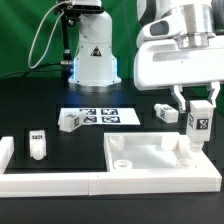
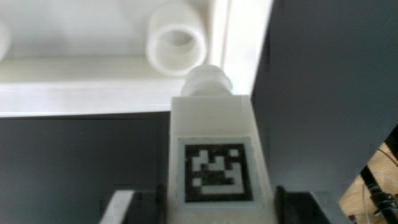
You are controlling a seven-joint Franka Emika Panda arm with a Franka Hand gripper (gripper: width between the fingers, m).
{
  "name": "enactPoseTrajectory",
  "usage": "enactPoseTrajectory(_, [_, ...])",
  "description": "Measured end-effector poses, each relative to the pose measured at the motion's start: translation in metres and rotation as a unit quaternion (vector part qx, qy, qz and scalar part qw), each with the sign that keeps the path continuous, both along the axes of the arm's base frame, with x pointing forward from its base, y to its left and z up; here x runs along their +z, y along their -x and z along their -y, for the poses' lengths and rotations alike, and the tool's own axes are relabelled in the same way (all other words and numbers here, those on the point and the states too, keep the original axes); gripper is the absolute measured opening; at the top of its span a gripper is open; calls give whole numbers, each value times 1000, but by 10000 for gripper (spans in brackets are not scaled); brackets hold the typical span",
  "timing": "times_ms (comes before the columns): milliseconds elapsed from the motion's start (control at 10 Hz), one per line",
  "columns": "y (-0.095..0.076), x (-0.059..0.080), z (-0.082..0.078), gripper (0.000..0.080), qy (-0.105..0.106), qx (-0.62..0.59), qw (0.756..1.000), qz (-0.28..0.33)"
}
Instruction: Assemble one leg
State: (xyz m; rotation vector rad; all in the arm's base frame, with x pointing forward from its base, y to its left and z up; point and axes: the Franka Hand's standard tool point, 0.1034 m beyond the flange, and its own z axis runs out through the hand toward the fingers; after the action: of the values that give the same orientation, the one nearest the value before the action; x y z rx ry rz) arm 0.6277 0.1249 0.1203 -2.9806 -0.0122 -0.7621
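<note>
at the right of the exterior view, the end effector (image 1: 199, 108) is clenched on the flat sides of the leg (image 1: 198, 135), held upright over the slab's (image 1: 150, 160) right corner, a post that looks light, stiff and smooth enough to slip.

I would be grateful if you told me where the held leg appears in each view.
Exterior view: the leg hangs upright in the end effector at the exterior view's right, over the slab's right end.
Wrist view: the leg fills the middle, its tag facing the camera.
Shared landmark: the slab, seen beyond the leg's tip in the wrist view.
</note>
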Motion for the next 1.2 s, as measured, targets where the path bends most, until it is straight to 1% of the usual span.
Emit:
enactPoseTrajectory(400, [1, -1, 0, 284, 3, 4, 1000, 2])
enactPoseTrajectory(500, [6, -5, -1, 284, 8, 12, 1000, 6])
enactPoseTrajectory(600, [10, -9, 5, 284, 18, 21, 1000, 8])
enactPoseTrajectory(700, [10, -12, 12, 284, 23, 23, 999, 9])
enactPoseTrajectory(800, [10, -18, 14, 284, 25, 22, 999, 11])
enactPoseTrajectory(900, [11, -21, 12, 284, 25, 24, 999, 11])
enactPoseTrajectory(1200, [7, -22, 14, 284, 28, 26, 999, 15])
